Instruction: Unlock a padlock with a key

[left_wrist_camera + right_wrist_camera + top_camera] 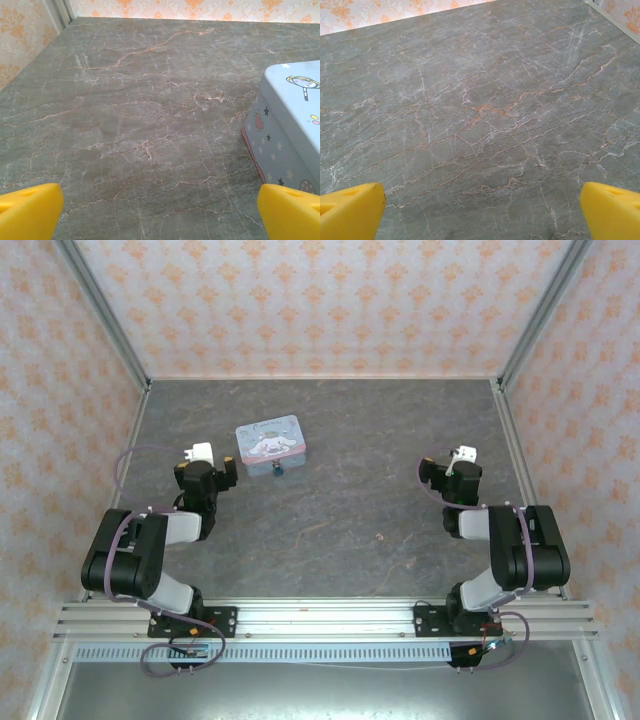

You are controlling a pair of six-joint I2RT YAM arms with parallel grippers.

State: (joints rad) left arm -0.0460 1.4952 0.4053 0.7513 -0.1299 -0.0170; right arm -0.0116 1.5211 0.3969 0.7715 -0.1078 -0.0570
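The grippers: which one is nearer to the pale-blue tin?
The left gripper. It sits just beside the tin, whose side wall shows in the left wrist view. The right gripper is far off on the other side.

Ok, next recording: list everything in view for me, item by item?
tin: one, pale blue with a white cartoon dog, left of centre
padlock: one, dark teal, at the tin's near side
key: one, a pinkish speck, on bare table right of centre
table: one, grey marbled
walls: orange-patterned, around the table
left arm: one, black, near left, yellow jaws wide apart
right arm: one, black, near right, yellow jaws wide apart
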